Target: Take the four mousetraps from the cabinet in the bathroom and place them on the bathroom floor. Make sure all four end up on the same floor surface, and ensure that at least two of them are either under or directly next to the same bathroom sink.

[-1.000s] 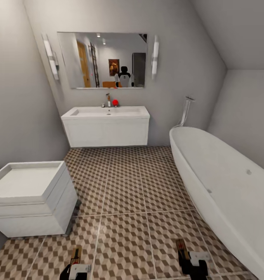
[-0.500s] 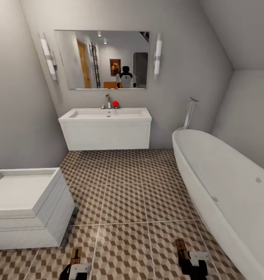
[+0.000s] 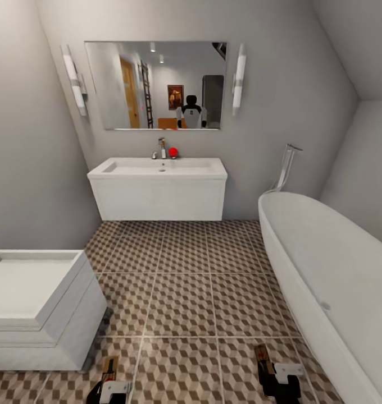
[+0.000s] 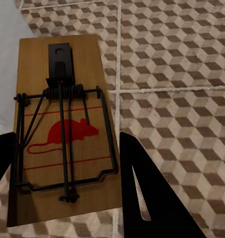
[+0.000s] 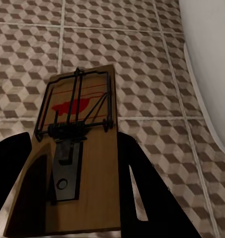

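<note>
Brown-and-beige tiling: bathroom floor [image 3: 180, 292], cube pattern with pale grout lines, spans the room from the wall-hung sink [image 3: 160, 188] to the robot's base.
Left gripper [image 3: 109, 387]: pinched on a mousetrap [image 4: 62, 129]; in the left wrist view both dark fingers [image 4: 152, 198] flank the board's long edges (red mouse mark and wire bar facing the camera).
Left trap position: held above the floor, near the corner of the white box-shaped fixture [image 3: 39, 306] at the left wall.
Right gripper [image 3: 278, 379]: pinched on a second mousetrap [image 5: 72, 158], fingers [image 5: 147, 193] against both long sides.
Right trap position: held above the tiles, just beside the flank of the white bathtub [image 3: 331, 280].
Traps versus sink: both well apart from it, with open tiles between.
Mirror [image 3: 154, 84]: above the sink, showing the robot's reflection.
</note>
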Robot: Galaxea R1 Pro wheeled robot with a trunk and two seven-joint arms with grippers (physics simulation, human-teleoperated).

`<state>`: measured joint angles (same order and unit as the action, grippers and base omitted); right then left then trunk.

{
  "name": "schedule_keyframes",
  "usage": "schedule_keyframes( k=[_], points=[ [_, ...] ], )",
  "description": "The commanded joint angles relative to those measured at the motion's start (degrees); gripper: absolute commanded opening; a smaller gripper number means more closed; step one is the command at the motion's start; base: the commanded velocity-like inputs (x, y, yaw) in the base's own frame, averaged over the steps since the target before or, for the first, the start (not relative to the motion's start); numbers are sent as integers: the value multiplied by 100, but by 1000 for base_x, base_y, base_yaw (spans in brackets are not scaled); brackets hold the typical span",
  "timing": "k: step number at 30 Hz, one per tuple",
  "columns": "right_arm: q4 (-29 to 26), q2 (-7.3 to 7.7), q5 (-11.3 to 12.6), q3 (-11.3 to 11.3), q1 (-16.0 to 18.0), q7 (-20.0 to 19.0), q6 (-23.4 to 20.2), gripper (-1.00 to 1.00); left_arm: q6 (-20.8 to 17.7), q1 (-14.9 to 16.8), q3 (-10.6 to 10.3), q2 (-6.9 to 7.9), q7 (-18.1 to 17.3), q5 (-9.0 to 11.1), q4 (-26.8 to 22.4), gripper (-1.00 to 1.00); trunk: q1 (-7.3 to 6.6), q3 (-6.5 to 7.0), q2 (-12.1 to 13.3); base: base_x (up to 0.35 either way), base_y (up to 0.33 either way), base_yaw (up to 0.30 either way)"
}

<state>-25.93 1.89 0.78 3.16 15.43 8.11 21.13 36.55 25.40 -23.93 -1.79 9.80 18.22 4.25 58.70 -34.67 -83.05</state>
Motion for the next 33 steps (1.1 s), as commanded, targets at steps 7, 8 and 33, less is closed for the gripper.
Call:
schedule_keyframes(
  k=[7,8,33],
  points=[
    [1,5,10,33,4,33,13,-100,27,9,-50,-6,48,-3,23,-100,2,-5,-3,254,-83,0],
    [2,3,10,33,4,33,12,-100,26,9,-50,-6,48,-3,23,-100,2,-5,-3,254,-34,0],
    [1,-4,10,36,4,33,11,-100,28,9,-49,-6,48,-3,23,-100,2,-5,-3,254,-3,0]
  ],
)
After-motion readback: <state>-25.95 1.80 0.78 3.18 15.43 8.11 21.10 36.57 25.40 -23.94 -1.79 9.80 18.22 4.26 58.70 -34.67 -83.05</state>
